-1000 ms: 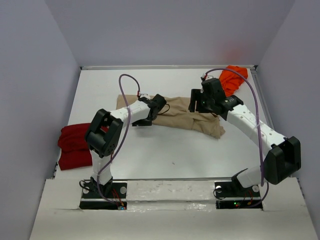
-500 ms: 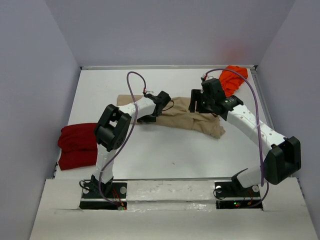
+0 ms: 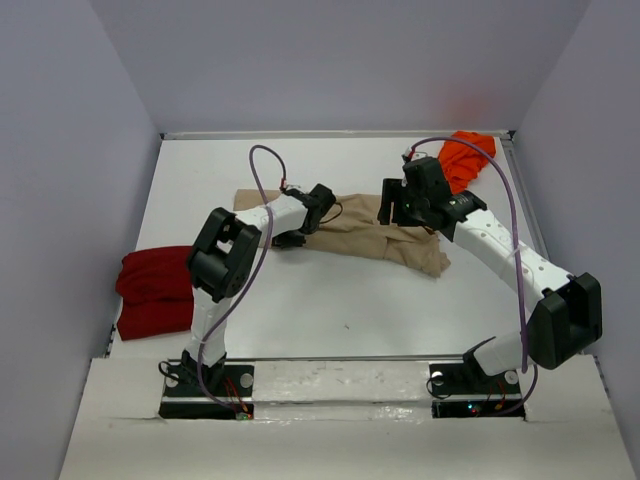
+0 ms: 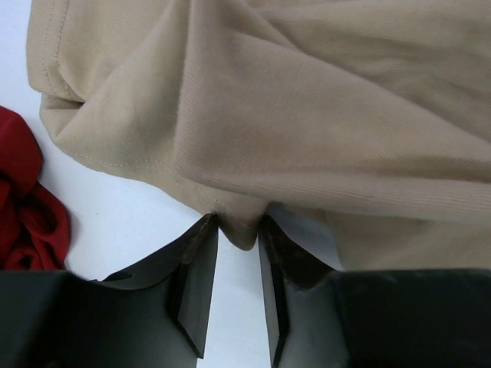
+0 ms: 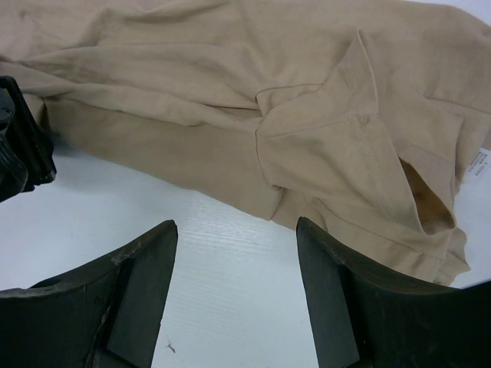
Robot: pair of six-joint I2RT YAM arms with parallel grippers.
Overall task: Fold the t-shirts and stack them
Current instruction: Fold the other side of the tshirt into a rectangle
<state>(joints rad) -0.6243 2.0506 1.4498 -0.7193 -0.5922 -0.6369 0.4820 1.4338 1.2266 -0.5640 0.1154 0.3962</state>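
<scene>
The tan t-shirt (image 3: 370, 235) lies crumpled across the middle of the table, filling the left wrist view (image 4: 307, 115). My left gripper (image 3: 292, 238) sits at its near left edge, and its jaws (image 4: 238, 226) are closing on a small fold of that edge between the tips. The right gripper (image 3: 392, 212) hovers over the shirt's right part. It stands open (image 5: 234, 230). The dark red t-shirt (image 3: 150, 290) lies bunched at the table's left edge. In the far right corner sits the orange t-shirt (image 3: 465, 158).
The white table (image 3: 340, 310) is boxed in by grey walls on three sides. A purple cable loops above each arm. A white label (image 5: 477, 159) sticks out by the tan shirt's collar. The red cloth (image 4: 23, 207) shows at the left of the left wrist view.
The left arm has swung its gripper right along the tan shirt's near edge, and its jaws have narrowed onto a fold. The right arm has stayed where it was.
</scene>
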